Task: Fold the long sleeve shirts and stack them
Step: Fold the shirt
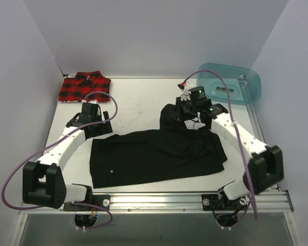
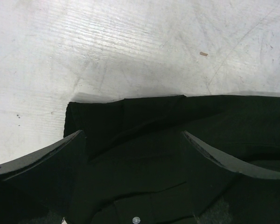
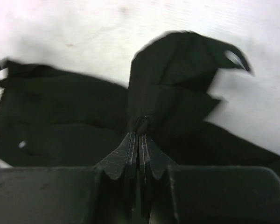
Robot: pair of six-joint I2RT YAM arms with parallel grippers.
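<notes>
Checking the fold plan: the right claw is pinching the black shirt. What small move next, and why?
Probably lift the right claw slightly and carry its fabric over the flat body of the black shirt. It is shut on a bunched flap at the shirt's far right, while the left claw hangs open above the far left corner.

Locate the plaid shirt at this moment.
In the top view the plaid shirt lies folded in the table's far left corner, well beyond the black shirt, opposite the tub.
</notes>
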